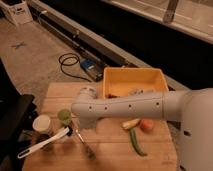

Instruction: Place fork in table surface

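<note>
The fork, small and silver, lies flat on the wooden table surface near its front, handle toward the back left. My white arm reaches across the table from the right. My gripper is at the arm's left end, just above and behind the fork's handle, mostly hidden by the wrist housing. I cannot see anything held in it.
A long white utensil lies left of the fork. A green cup and a white jar stand at the table's left. A green pepper, an orange fruit and the yellow bin are on the right.
</note>
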Controlling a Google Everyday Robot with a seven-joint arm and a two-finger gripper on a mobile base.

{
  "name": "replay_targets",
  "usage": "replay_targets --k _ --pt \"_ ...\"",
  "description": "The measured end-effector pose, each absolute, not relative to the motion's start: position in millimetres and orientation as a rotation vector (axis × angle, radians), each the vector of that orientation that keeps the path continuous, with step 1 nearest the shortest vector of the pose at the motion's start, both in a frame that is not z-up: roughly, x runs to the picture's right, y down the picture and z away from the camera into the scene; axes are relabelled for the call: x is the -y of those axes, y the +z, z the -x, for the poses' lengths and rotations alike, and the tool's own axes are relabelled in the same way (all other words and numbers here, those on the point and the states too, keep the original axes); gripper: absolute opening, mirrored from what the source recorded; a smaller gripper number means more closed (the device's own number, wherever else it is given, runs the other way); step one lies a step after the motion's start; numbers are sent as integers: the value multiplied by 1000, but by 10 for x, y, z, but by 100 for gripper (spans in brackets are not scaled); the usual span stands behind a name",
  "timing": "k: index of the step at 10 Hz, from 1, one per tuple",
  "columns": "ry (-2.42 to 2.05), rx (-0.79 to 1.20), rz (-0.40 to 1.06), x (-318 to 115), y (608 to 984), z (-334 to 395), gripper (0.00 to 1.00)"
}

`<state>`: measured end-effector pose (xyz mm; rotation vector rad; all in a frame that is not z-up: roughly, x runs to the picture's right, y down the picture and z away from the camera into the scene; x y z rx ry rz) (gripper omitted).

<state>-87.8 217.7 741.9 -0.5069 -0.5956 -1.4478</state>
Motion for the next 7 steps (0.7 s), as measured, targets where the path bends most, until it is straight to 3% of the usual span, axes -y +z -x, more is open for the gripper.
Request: replay_targets --k 7 --pt "-1514 727 529 -2544 7595 1144 65"
